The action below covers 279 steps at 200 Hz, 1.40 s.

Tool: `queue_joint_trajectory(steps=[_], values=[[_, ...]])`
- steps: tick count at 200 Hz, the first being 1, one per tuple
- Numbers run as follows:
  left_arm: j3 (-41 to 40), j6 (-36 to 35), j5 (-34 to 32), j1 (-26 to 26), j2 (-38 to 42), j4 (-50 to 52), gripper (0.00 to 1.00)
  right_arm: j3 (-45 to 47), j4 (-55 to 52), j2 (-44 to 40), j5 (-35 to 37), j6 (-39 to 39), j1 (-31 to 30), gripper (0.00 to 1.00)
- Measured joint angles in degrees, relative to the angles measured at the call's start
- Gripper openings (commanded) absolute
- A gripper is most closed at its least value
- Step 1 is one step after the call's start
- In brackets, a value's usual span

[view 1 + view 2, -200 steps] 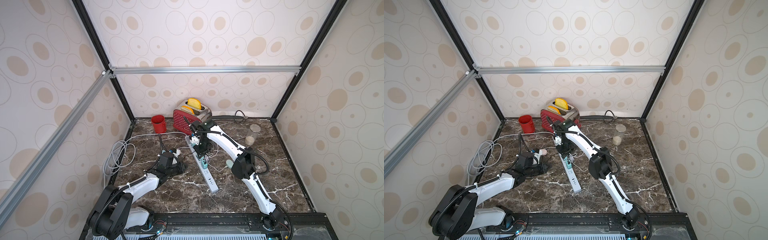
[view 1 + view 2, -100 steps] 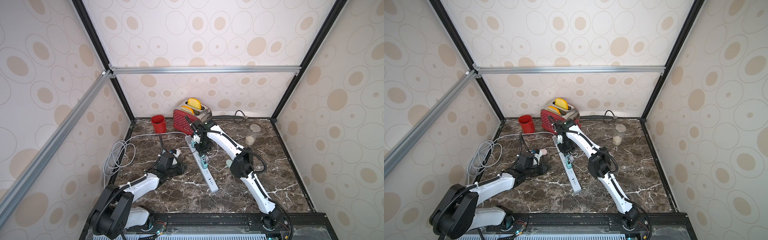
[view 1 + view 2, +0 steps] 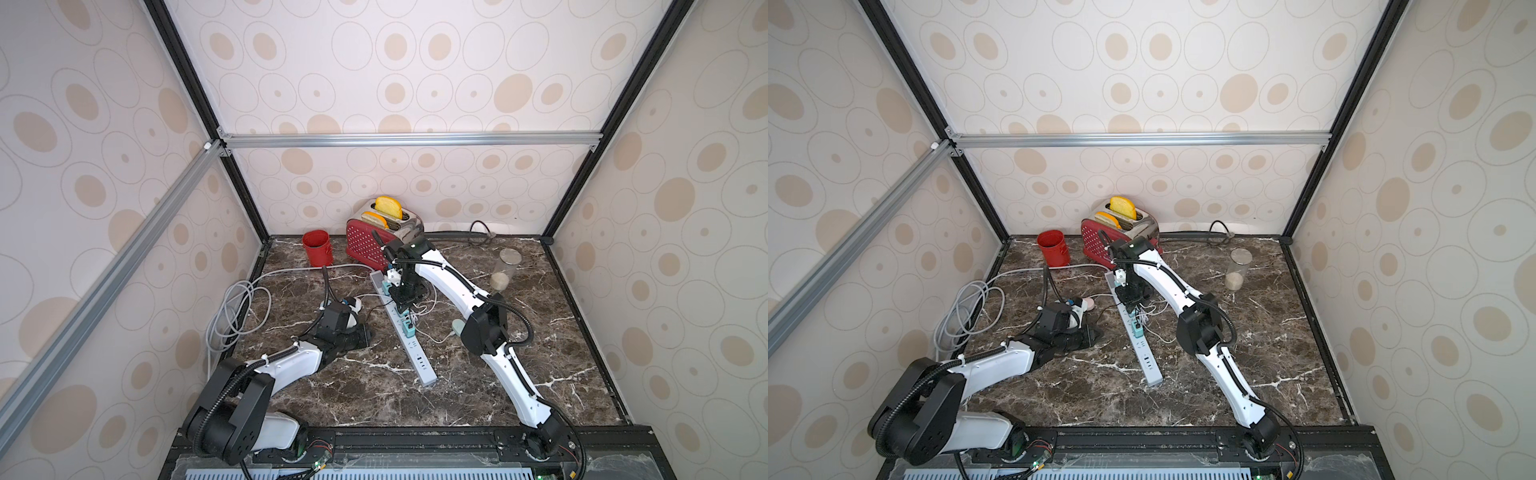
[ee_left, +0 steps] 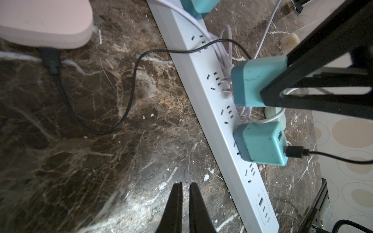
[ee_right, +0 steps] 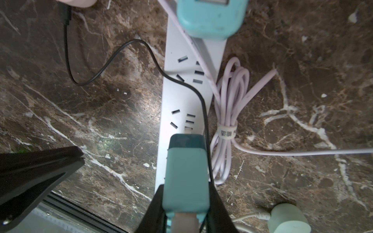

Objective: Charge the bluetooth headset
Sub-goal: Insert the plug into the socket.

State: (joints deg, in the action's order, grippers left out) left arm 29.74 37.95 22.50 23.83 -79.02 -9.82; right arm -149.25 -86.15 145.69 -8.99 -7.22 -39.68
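Bluetooth headset (image 4: 42, 22) charge at the plug-in step. Clamped in the right pincer (image 5: 185, 187): a teal adapter (image 5: 187, 171), prongs pointed down at a free socket of the white power strip (image 4: 201, 94), metal tips at or just above the slots and, judging by the left wrist view, not yet seated. On the same strip, two more teal adapters already plugged in, one (image 4: 262, 143) toward the front edge of the bench (image 3: 519, 332), one (image 5: 210, 18) toward the back edge. Nearly closed on nothing, the left pincer (image 4: 185, 184), low over bare bench top just beside the strip. Further out, the headset itself: pale pink, rounded, lying between the strip and the bench's left edge, with a black cable (image 4: 131, 90) plugged into it, looping across the marble and over the strip toward the held adapter, far end hidden. Against the strip's other side, a lilac cable bundle (image 5: 228, 113). Next, probably: square the prongs over the paired slots, press straight down until flush, keep the black cable out from under the adapter. Strip unbraced, so likely to shift under a slanted push.
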Motion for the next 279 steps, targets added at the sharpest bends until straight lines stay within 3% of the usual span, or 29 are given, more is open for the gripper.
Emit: queue_joint_trajectory(steps=[60, 77, 110, 141, 173, 215, 279], values=[[11.96, -0.24, -3.93, -0.7, -11.74, -2.47, 0.27, 0.04, 0.83, -0.11, 0.92, -3.74, 0.28, 0.0], [14.95, -0.24, -3.89, -2.36, -13.55, -3.98, 0.31, 4.07, 3.17, -2.29, 0.55, -4.09, 0.72, 0.0], [18.12, -1.44, -2.45, -7.17, -16.48, -6.82, 0.51, 14.69, 8.81, -9.22, -3.76, -2.56, 2.43, 0.0], [20.52, -5.62, -1.33, -9.01, -19.26, -8.37, 0.64, 15.85, 11.67, -13.0, -7.32, -0.15, 3.69, 0.0], [24.96, -7.82, 0.79, -9.01, -22.64, -9.57, 0.63, 14.84, 12.13, -13.27, -9.62, 1.44, 3.8, 0.0], [31.78, -8.11, 5.75, -8.98, -28.44, -11.87, 0.53, 14.84, 11.98, -13.2, -11.13, 3.26, 3.8, 0.0], [33.73, -5.42, 12.35, -9.07, -34.73, -18.01, 0.47, 15.26, 11.63, -13.09, -11.32, 3.45, 3.8, 0.0]])
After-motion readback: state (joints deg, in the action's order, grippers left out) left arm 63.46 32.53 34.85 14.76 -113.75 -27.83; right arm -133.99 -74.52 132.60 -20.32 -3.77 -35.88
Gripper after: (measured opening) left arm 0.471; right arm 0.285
